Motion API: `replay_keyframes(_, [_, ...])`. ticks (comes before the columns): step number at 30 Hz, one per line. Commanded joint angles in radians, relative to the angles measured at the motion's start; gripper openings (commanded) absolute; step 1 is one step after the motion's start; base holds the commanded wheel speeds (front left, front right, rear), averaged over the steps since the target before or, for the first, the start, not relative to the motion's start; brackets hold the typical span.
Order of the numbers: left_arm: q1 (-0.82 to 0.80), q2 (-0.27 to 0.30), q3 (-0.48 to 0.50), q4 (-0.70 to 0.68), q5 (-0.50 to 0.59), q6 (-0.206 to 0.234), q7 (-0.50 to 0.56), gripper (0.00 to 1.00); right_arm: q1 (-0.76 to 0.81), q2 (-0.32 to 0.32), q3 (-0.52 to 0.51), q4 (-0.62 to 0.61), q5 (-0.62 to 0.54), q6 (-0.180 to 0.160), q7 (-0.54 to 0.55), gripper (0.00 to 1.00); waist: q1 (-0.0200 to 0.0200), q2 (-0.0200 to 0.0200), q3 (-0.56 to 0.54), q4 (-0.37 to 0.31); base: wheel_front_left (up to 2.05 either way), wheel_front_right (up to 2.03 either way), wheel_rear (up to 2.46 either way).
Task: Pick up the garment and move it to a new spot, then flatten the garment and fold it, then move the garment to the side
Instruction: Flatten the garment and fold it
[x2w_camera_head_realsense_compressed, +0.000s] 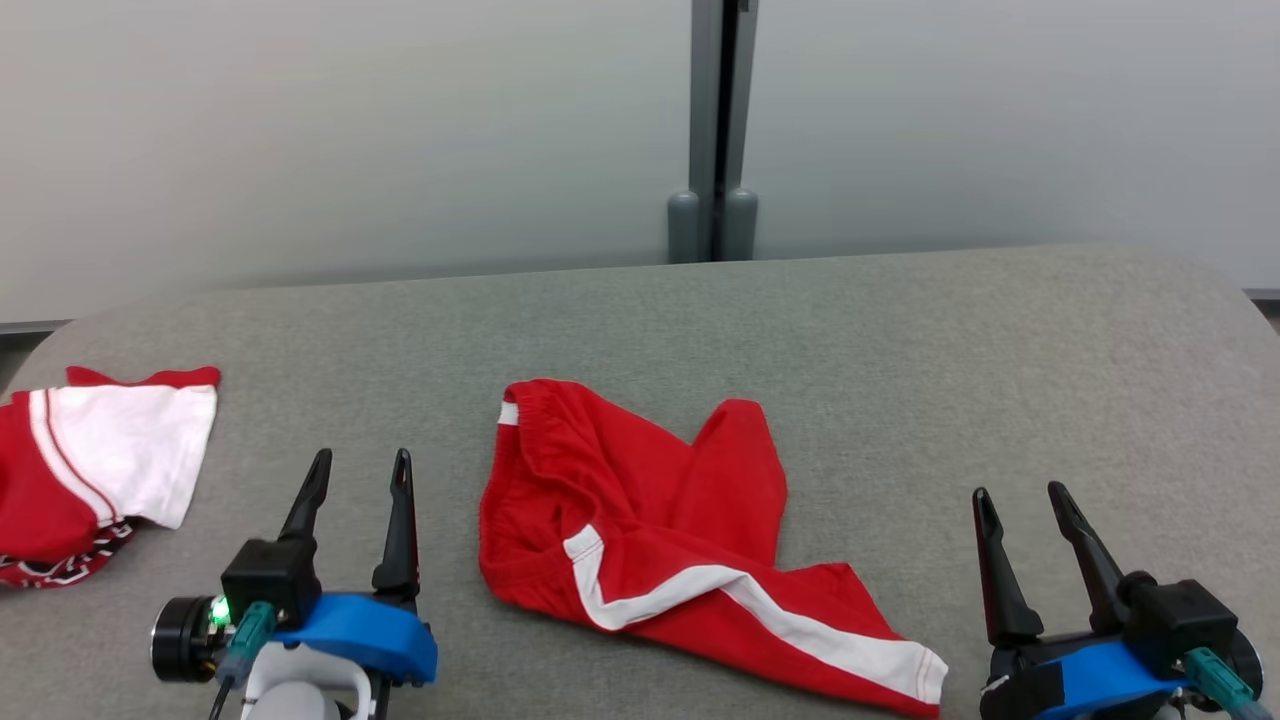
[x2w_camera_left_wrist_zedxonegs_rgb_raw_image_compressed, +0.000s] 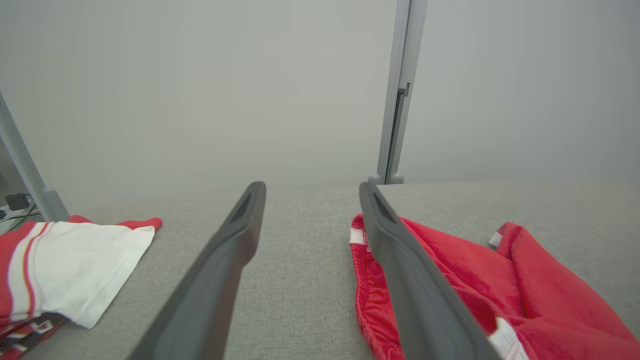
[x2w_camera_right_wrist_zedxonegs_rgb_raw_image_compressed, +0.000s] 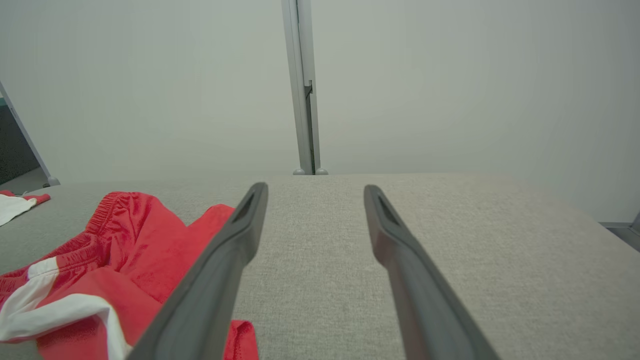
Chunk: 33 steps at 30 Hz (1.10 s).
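Edges cut several things short: the red-and-white garment (x2w_camera_head_realsense_compressed: 100, 470) was clipped by the frame at the left edge of the table (x2w_camera_head_realsense_compressed: 900, 340) in the head view, and both my forearms dropped below the picture. In the left wrist view one of my own fingers (x2w_camera_left_wrist_zedxonegs_rgb_raw_image_compressed: 410, 280) covered part of the waistband of the red shorts (x2w_camera_head_realsense_compressed: 650, 520). The shorts lay loose and crumpled by the middle of the table's near edge, touched by nothing. The elastic waistband faced left, one leg was folded toward the far edge, and the other trailed toward the near right corner with a white stripe along it. My left gripper (x2w_camera_head_realsense_compressed: 362, 458) sat just left of the shorts, fingers spread wide and empty, pointing at the far edge. My right gripper (x2w_camera_head_realsense_compressed: 1018, 490) sat by the near right corner, equally spread, holding nothing.
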Motion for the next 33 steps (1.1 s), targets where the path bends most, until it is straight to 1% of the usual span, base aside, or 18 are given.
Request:
replay_keyframes(1, [0.007, 0.000, 0.004, -0.007, 0.005, 0.003, -0.004, 1.00, 0.008, -0.001, -0.001, -0.001, 0.003, 0.000, -0.005, 1.00, 0.0002, 0.0000, -0.002, 0.003, 0.00, 0.00, 0.00])
replay_keyframes(8, [0.103, -0.006, 0.048, -0.113, 0.043, 0.006, -0.005, 1.00, 0.031, -0.001, -0.004, -0.008, 0.005, 0.000, 0.000, 1.00, 0.0002, 0.0000, -0.028, 0.044, 0.00, 0.00, 0.00])
replay_keyframes(14, [0.161, -0.005, 0.063, -0.143, 0.064, -0.004, -0.005, 1.00, 0.054, -0.001, -0.008, -0.013, 0.006, 0.000, 0.010, 1.00, 0.0002, 0.0000, -0.040, 0.054, 0.00, 0.00, 0.00])
replay_keyframes(19, [0.194, -0.007, 0.078, -0.157, 0.074, -0.003, -0.005, 1.00, 0.076, -0.001, -0.018, -0.015, 0.007, 0.000, 0.018, 1.00, 0.0002, 0.0000, -0.046, 0.053, 0.00, 0.00, 0.00])
replay_keyframes(27, [0.193, -0.014, 0.087, -0.160, 0.083, -0.010, -0.005, 1.00, 0.083, -0.001, -0.017, -0.020, 0.006, 0.000, 0.024, 1.00, 0.0002, 0.0000, -0.043, 0.044, 0.00, 0.00, 0.00])
replay_keyframes(33, [0.134, -0.028, 0.073, -0.150, 0.083, -0.038, -0.005, 1.00, 0.090, -0.001, -0.002, 0.011, -0.002, 0.000, 0.044, 1.00, 0.0002, 0.0000, -0.030, 0.028, 0.00, 0.00, 0.00])
